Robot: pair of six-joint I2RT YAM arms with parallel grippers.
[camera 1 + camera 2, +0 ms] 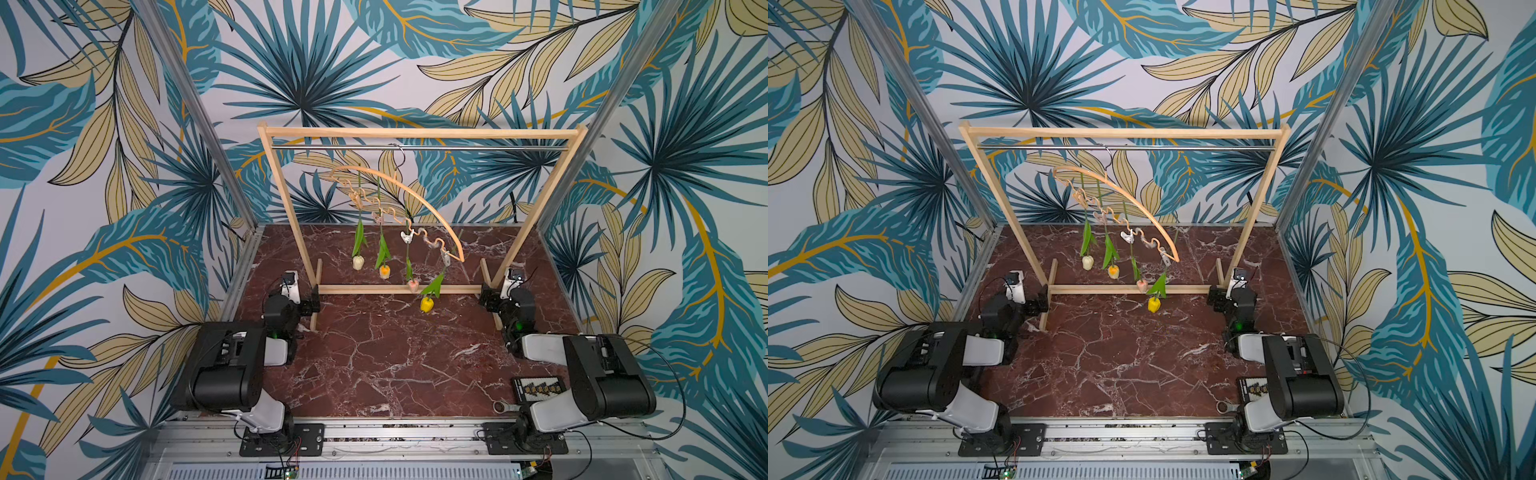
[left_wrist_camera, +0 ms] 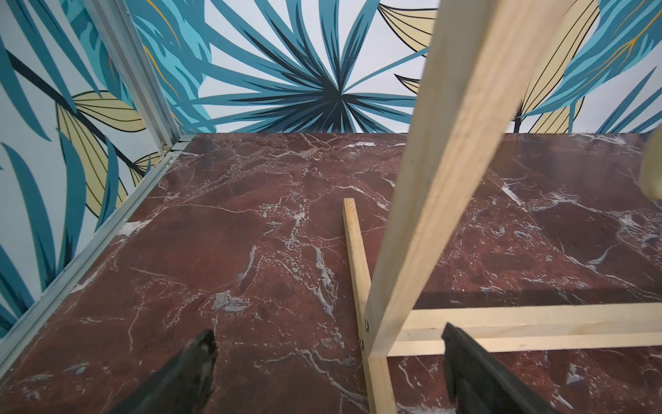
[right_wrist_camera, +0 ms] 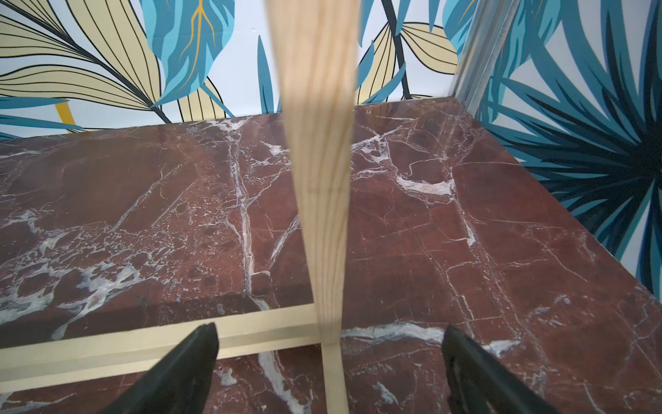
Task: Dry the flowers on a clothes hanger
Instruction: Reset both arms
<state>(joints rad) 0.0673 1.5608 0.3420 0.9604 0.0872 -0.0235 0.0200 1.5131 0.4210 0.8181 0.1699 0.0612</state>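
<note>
We judge the task all but done. All four long-stemmed artificial tulips (image 1: 385, 271) hang head-down from the peg clips of the light wooden clothes hanger (image 1: 409, 193), its metal hook over the rail of the large wooden rack frame (image 1: 419, 133). We see no flower on the red marble surface (image 1: 374, 365).

The hanger hangs above and between our grippers, well apart from both and angled to the rail. The left gripper (image 2: 327, 344) and right gripper (image 3: 329, 340) gape wide and empty, each just beside a rack foot.

The tulip heads run cream, orange-yellow, pink and bright yellow.

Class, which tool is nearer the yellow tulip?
Right. The right tool is at the rack post nearest the yellow tulip; the left tool is at the far post.
</note>
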